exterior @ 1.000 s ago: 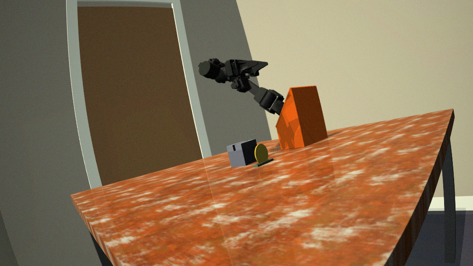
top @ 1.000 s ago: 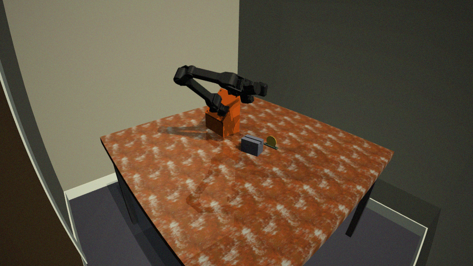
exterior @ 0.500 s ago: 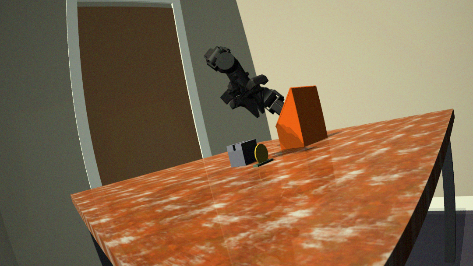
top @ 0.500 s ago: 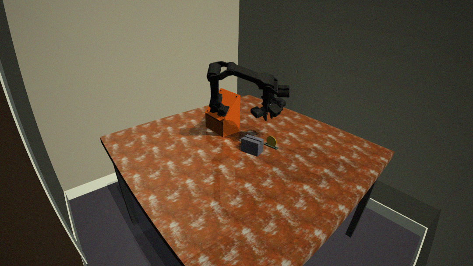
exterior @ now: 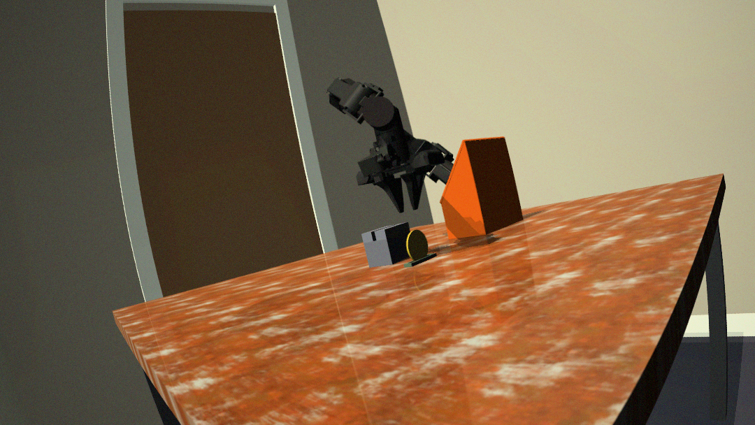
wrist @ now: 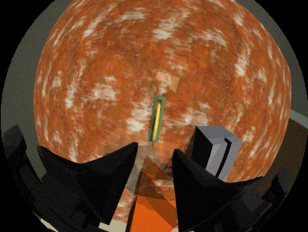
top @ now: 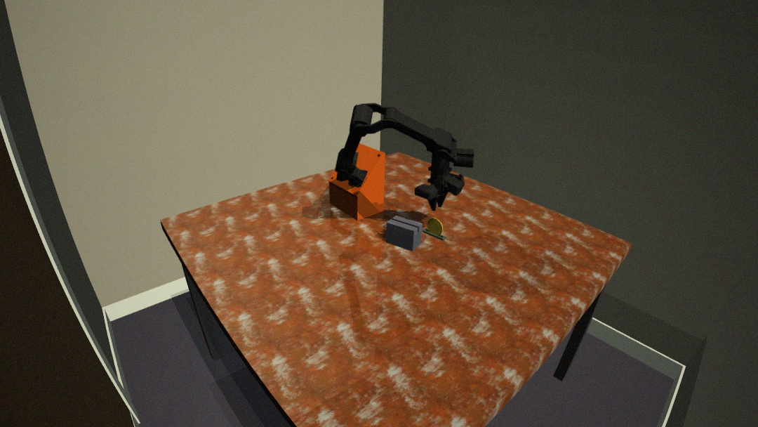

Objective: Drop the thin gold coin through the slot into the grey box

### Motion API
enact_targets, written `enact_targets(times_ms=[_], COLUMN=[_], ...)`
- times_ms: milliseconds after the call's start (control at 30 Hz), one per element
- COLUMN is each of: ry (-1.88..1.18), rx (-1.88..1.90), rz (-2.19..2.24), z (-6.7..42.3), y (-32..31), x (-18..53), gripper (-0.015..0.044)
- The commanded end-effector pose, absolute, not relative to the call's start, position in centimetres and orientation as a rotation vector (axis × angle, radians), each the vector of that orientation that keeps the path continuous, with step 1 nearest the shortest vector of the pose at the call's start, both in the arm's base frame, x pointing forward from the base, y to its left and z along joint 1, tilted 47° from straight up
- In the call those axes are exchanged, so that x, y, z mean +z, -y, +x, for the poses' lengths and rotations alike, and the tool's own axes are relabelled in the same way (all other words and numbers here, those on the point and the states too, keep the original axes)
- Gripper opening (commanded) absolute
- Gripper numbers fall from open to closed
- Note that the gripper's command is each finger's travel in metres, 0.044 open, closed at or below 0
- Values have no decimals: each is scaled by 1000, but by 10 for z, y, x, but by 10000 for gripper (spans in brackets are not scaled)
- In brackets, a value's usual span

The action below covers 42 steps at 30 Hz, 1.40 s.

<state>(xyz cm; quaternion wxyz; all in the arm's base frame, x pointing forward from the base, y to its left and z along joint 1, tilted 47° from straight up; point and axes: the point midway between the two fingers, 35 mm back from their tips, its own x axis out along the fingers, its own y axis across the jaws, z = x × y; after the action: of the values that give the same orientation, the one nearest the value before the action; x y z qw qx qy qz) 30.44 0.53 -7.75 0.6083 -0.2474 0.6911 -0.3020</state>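
Observation:
A thin gold coin (top: 434, 226) (exterior: 416, 244) (wrist: 158, 120) stands on its edge in a shallow dark-green holder (top: 439, 236) (exterior: 421, 259) (wrist: 161, 98). Right beside it stands the closed grey box (top: 403, 232) (exterior: 386, 244) (wrist: 216, 150) with a narrow slot in its lid. My gripper (top: 436, 201) (exterior: 406, 203) (wrist: 155, 149) hangs above the coin, fingers pointing down, partly open and empty. In the wrist view the coin shows edge-on just beyond the gap between the fingers.
The arm's orange base block (top: 360, 185) (exterior: 477, 187) stands behind the box and coin. All rest on an orange marbled table (top: 371, 318) (exterior: 475, 327) whose edges are far from the coin.

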Motion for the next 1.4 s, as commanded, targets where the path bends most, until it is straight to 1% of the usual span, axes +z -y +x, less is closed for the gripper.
enact_targets(times_ms=[0,1367], ry=[-1605,-1604], rx=[-694,-695], rz=[-589,-591], z=[300,293], y=[-1,50], x=[-83,-133], gripper=[161,161])
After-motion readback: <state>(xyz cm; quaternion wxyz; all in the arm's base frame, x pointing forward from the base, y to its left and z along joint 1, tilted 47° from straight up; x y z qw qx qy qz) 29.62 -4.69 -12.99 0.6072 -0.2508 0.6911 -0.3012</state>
